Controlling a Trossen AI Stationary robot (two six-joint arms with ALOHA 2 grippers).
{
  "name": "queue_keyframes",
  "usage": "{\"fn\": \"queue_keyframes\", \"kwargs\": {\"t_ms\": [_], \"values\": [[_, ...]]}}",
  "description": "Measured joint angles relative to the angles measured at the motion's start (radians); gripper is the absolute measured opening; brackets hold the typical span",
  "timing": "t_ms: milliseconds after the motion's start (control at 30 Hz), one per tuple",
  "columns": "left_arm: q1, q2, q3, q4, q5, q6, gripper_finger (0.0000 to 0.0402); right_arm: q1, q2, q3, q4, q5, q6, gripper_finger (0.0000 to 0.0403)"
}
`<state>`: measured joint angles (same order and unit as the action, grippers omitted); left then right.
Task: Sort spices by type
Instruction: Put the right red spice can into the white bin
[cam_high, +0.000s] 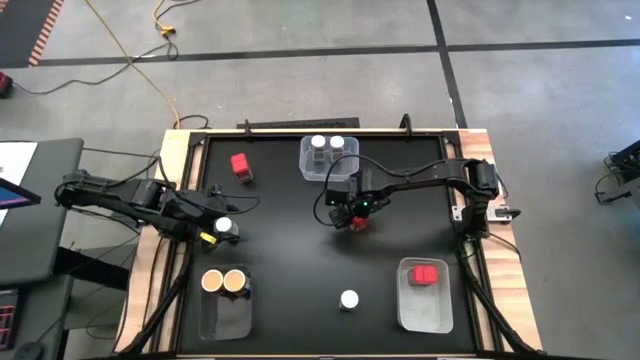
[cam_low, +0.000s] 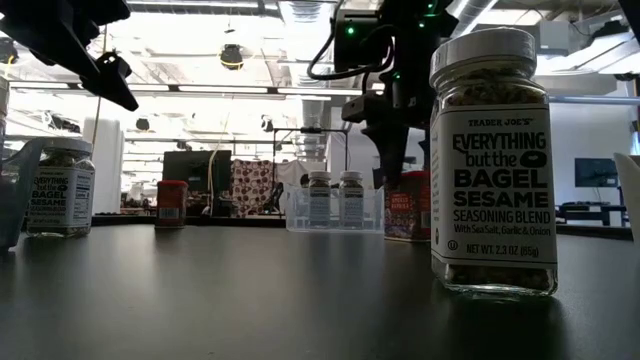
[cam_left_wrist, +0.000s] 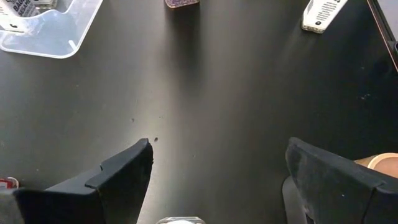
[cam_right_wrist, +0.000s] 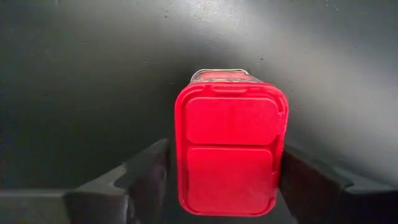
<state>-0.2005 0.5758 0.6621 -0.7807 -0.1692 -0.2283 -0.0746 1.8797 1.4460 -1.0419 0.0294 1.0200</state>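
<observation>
Spice sorting on a black worktop (cam_high: 300, 250) in a bright, open workshop.
Right end effector (cam_right_wrist: 224, 180) straddles a red box (cam_right_wrist: 229, 152) mid-worktop, fingers apart; left end effector (cam_high: 222, 232), spread, hovers over a white-lidded jar (cam_high: 224, 226).

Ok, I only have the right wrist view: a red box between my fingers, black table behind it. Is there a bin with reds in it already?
Observer: Yes. In the high view's lower right, on the right arm's side, a clear bin holds at least one binned red box.
Operator: Any other red one out on the table?
Observer: One loose red box stands alone at the high view's upper left, left of the bin with two white lids.
Operator: And the left arm?
Observer: The left gripper, fingers open, is at a white-lidded jar on the table's left side.
</observation>
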Motion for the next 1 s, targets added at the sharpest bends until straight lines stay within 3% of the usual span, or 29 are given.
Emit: {"fn": "queue_keyframes", "kwargs": {"t_ms": [333,533,733,1000], "values": [[0.000,0.000,0.000,0.000,0.000,0.000,0.0353,-0.007,0.000,0.000,-0.041,-0.004,-0.015,0.0256],[0.000,0.000,0.000,0.000,0.000,0.000,0.0353,-0.007,-0.032,0.000,-0.054,-0.004,-0.031,0.0253],[0.000,0.000,0.000,0.000,0.000,0.000,0.0353,0.013,-0.133,0.000,-0.070,-0.002,-0.034,0.0252],[0.000,0.000,0.000,0.000,0.000,0.000,0.0353,0.136,-0.314,0.000,-0.092,0.033,-0.069,0.0251]]}}
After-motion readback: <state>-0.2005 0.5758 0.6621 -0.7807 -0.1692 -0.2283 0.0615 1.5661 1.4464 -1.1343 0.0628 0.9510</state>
